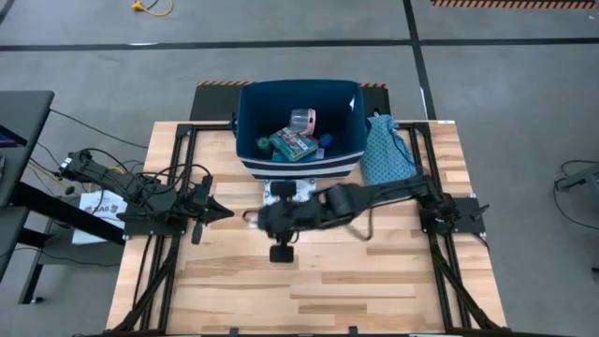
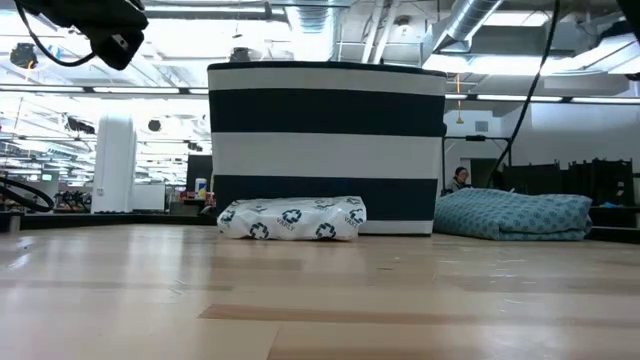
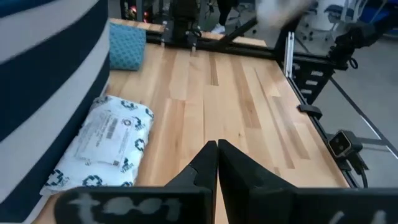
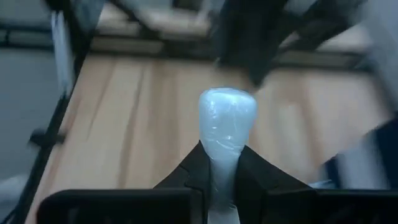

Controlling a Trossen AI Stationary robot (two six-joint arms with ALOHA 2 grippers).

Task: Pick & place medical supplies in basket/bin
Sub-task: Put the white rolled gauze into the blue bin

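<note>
Our right gripper (image 4: 222, 163) is clamped on a pale wrapped item (image 4: 226, 121), lifted above the table, near the bin (image 1: 299, 108); next we must carry it over the rim

Likely an industrial lab or workshop, exposed ceiling ducts (image 2: 470, 25), grey concrete floor (image 1: 505, 84), floor cables (image 1: 150, 7)

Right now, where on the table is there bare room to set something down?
Free: the near half of the table, past both arms. Also the strip left of the bin. Crowded: the bin's front, where the packet lies under the right claw, and the right far corner, taken by the fabric pouch.
</note>
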